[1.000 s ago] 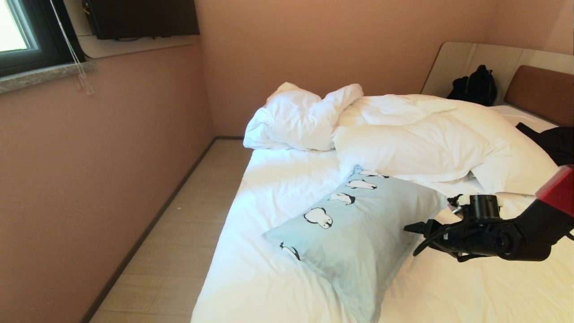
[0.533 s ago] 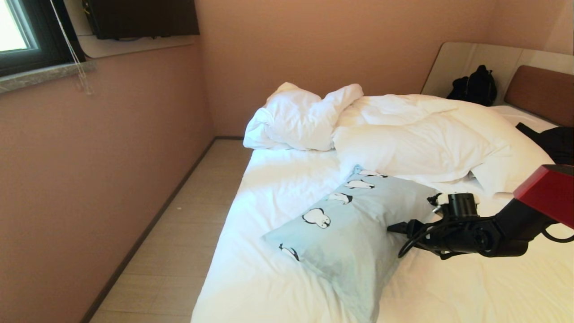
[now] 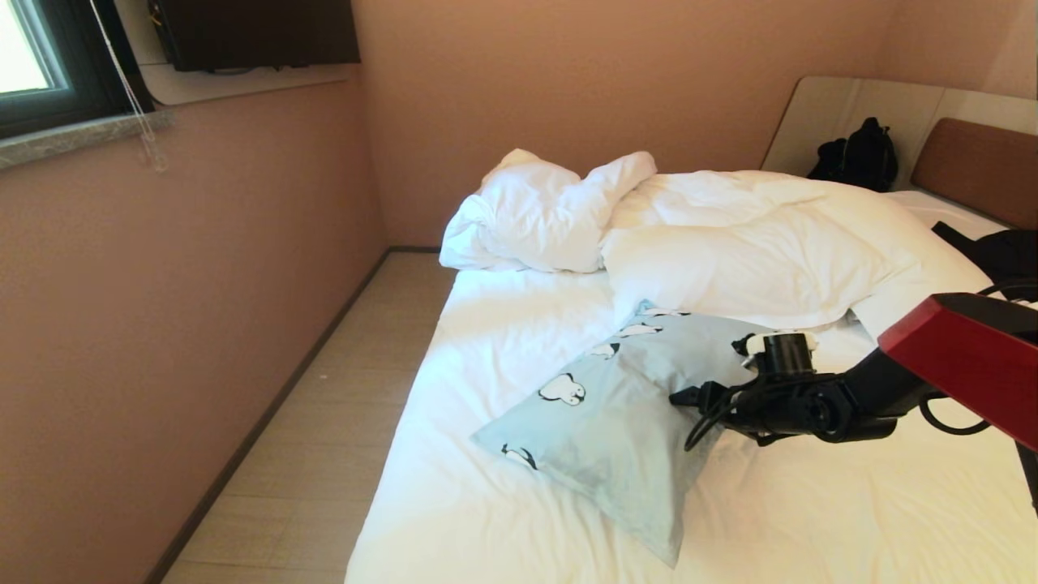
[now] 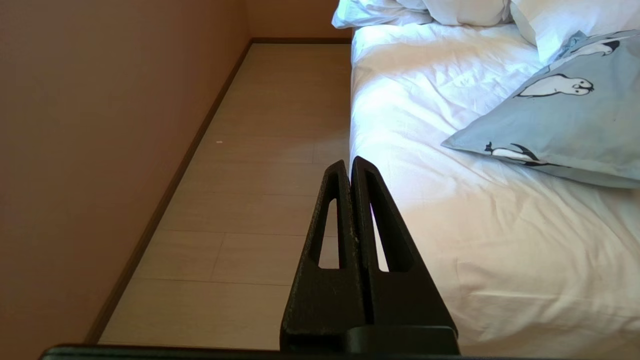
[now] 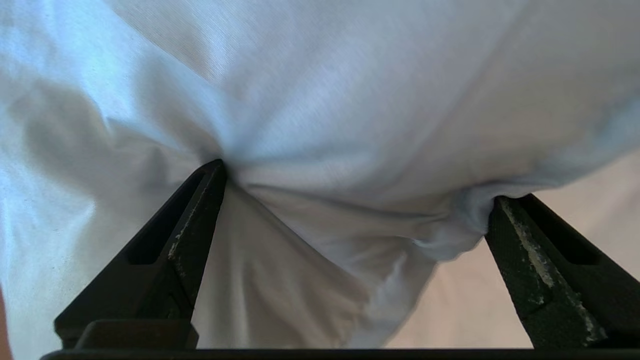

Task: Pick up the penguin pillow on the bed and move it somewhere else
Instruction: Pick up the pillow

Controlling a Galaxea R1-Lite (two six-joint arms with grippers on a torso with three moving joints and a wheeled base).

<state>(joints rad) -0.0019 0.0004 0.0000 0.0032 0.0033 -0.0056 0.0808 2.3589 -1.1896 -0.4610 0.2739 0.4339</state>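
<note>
The penguin pillow, pale blue with black-and-white penguins, lies at an angle on the bed near its front. My right gripper reaches in from the right and presses into the pillow's right side. Its jaws stand open and wide apart, and bunched blue pillow fabric fills the space between the fingertips of the right gripper. My left gripper is shut and empty beside the bed's edge, above the floor, with the pillow off to its side.
A rumpled white duvet is heaped behind the pillow. A black bag leans on the headboard, with dark clothing at the right. A strip of floor runs between bed and wall.
My right arm has moved left into the pillow with its jaws open. The pillow's right side has been pushed up and bunched, and the penguin row has shifted left.
</note>
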